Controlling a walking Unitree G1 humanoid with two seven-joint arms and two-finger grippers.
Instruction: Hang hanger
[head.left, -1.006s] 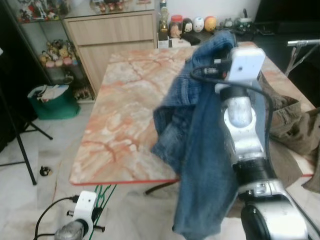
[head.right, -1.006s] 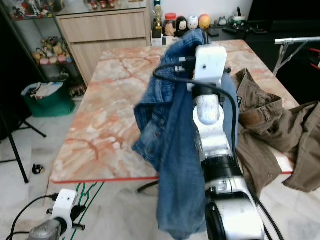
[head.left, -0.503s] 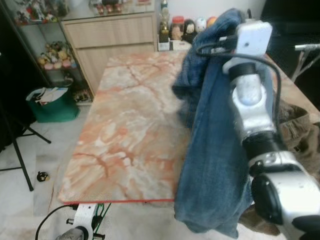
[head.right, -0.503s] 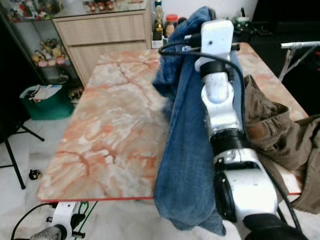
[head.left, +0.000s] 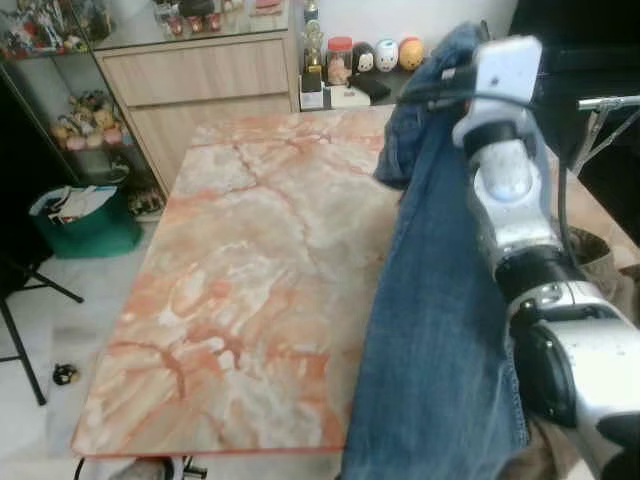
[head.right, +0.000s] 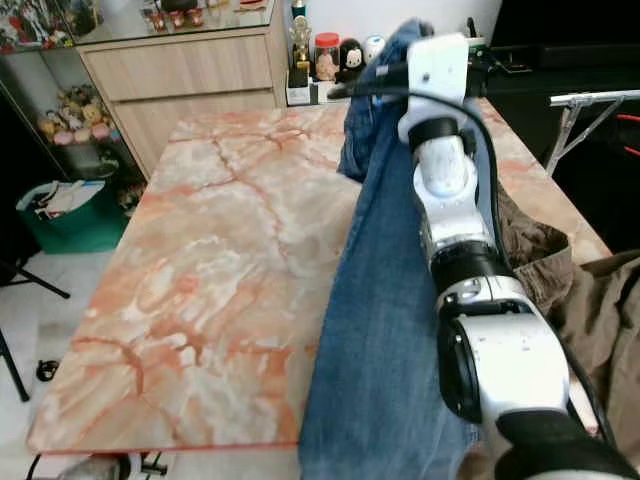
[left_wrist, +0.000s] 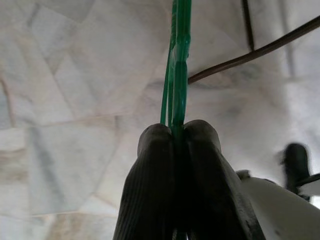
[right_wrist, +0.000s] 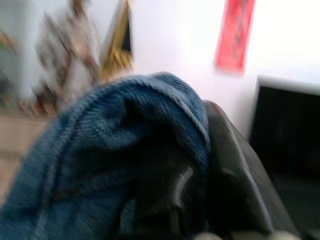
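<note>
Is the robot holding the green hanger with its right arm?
No, the green hanger is pinched between the left gripper's black fingers, while the right gripper holds the blue jeans.

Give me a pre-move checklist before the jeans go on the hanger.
1. Left tool holds the green hanger: ok, fingers pinched on the wire.
2. Right tool holds the jeans: ok, denim bunched over its fingers, cloth hanging down from the raised arm.
3. Hanger raised near the jeans: not ok, it hangs low over the floor.
4. Jeans clear of the table: cannot tell, the cloth drapes in front of its edge.
5. Brown clothes out of the way: ok, lying to the right.
</note>
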